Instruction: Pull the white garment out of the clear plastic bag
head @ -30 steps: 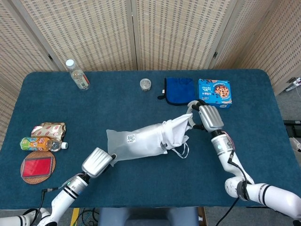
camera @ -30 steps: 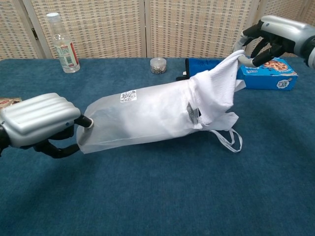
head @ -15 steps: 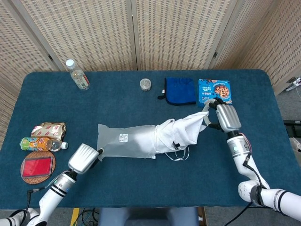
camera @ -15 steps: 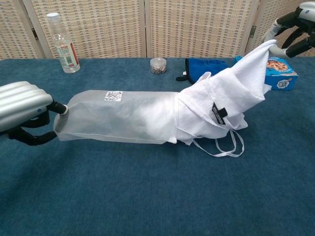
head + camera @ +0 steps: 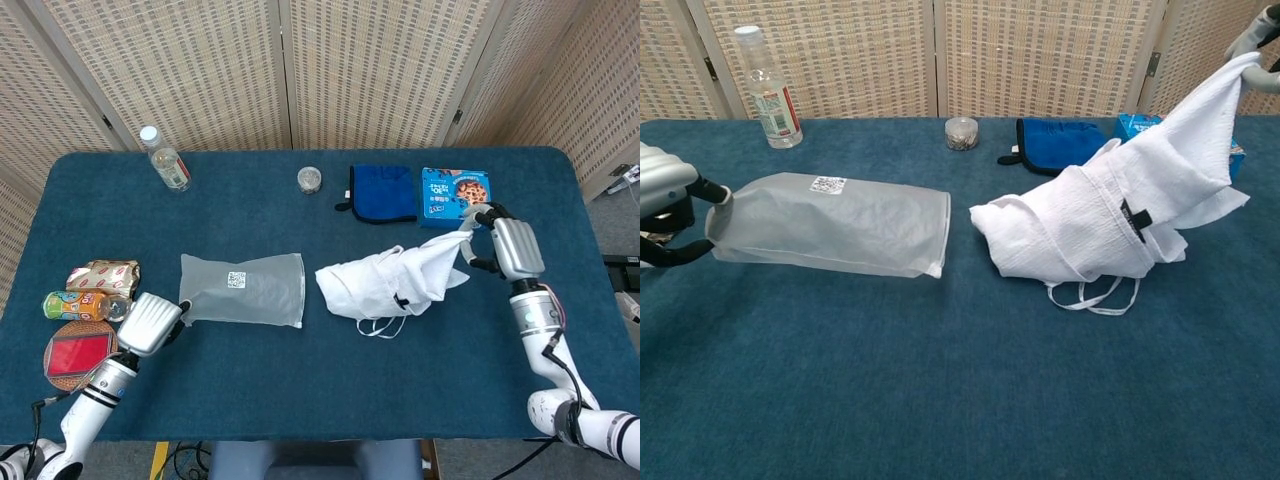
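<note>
The white garment (image 5: 390, 286) (image 5: 1110, 225) lies crumpled on the blue table, right of centre, wholly outside the bag, its thin straps trailing toward the front. My right hand (image 5: 505, 247) (image 5: 1264, 40) pinches one corner of it and holds that corner lifted at the far right. The clear plastic bag (image 5: 243, 290) (image 5: 830, 222) lies flat and empty to the left, a gap between its mouth and the garment. My left hand (image 5: 150, 323) (image 5: 665, 205) grips the bag's closed end at the left edge.
A blue cloth (image 5: 382, 192) and a cookie box (image 5: 455, 194) lie behind the garment. A small jar (image 5: 309, 180) and a water bottle (image 5: 165, 160) stand at the back. Snack packs (image 5: 100, 275), a drink bottle (image 5: 85, 305) and a round coaster (image 5: 80, 356) crowd the left edge.
Both hands moved apart: the left drew the bag leftward, the right pulled the garment to the right. The garment slid fully out of the bag, which now lies empty.
</note>
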